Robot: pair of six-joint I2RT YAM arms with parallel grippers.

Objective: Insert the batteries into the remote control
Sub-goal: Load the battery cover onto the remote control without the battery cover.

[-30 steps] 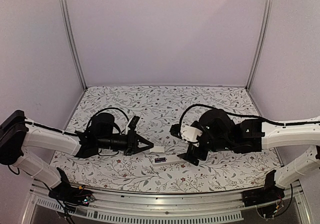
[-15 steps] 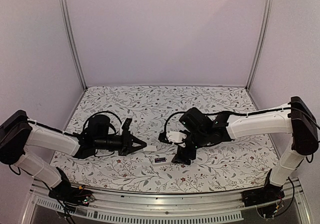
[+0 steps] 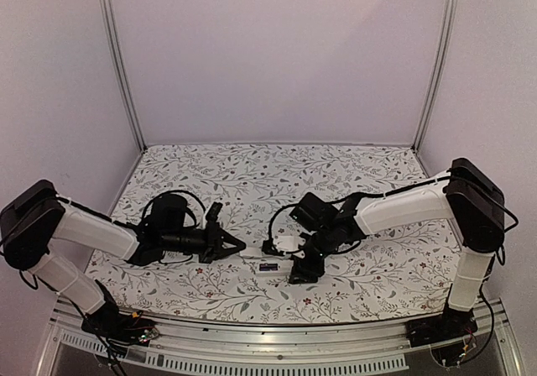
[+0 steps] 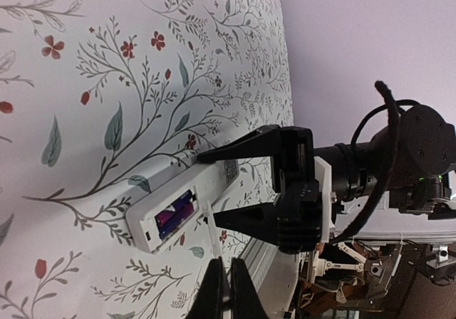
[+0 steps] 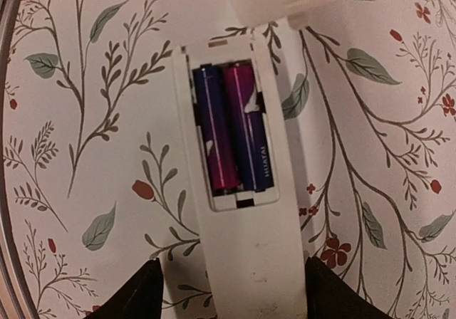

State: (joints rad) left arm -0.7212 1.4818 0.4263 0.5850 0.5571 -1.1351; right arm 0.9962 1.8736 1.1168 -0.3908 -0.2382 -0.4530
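The white remote control (image 5: 246, 262) lies flat on the floral table with its back compartment uncovered. Two batteries (image 5: 231, 130), purple and blue, sit side by side inside it. My right gripper (image 5: 239, 297) is open and straddles the remote's lower end; its right finger is almost against the edge and its left finger stands apart. The left wrist view shows the same remote (image 4: 214, 173), the batteries (image 4: 174, 216) and the right gripper (image 4: 206, 191). My left gripper (image 4: 226, 290) is shut on a thin white cover piece (image 4: 211, 226), held on edge just beside the remote.
In the top view the remote (image 3: 278, 271) lies near the table's front edge (image 3: 268, 321), between the left gripper (image 3: 242, 247) and the right gripper (image 3: 300, 268). Purple walls (image 3: 277, 57) enclose the floral mat. Black cables loop over both wrists.
The right arm has swung left and down over the remote, and its jaws have narrowed around it. The left gripper has drawn back to the left with the cover piece.
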